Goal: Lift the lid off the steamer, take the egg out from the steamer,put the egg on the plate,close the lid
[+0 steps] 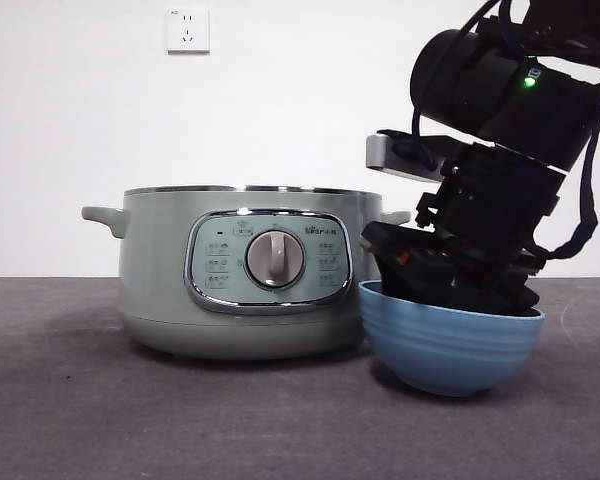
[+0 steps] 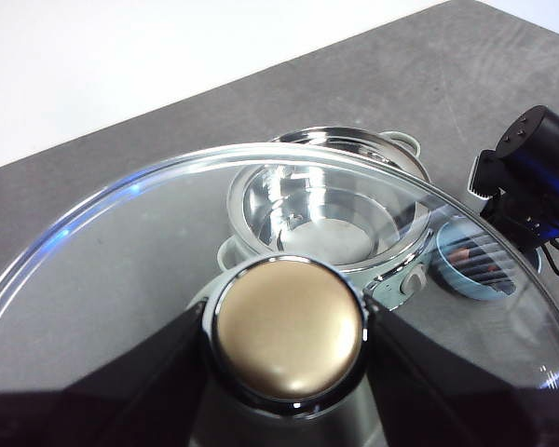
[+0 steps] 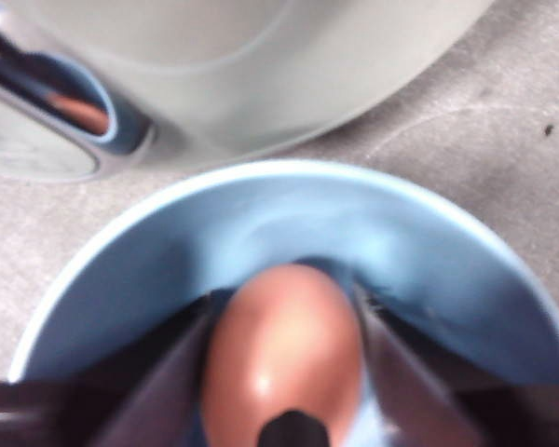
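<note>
Sitting on the left of the grey table (image 1: 100, 420), the steamer (image 1: 160, 290) has no lid on it, dial (image 1: 275, 260) facing the front camera, white wall socket (image 1: 187, 30) above it on the wall. From the left wrist view the steel pot interior (image 2: 326, 219) looks bare (no egg visible inside, as far as that angle shows).

Left gripper (image 2: 289, 340) is held well above the table, jaws pinched on the knob (image 2: 289, 335) of the lid (image 2: 149, 279), one black jaw on each side of it. Knob reads gold/tan in that view. Glass disc is tilted, with the steamer seen through and past it.

Just right of the steamer, near touching its wall, stands the plate (image 1: 450, 350) (really a deep blue bowl). Right gripper (image 3: 284, 372) is dipped down into it, arm coming in from upper right in the front view. Its jaws are letting go of the egg (image 3: 284, 358), brown, one jaw on each flank, egg inside the bowl's rim. Can't tell if the egg touches the bowl floor.
</note>
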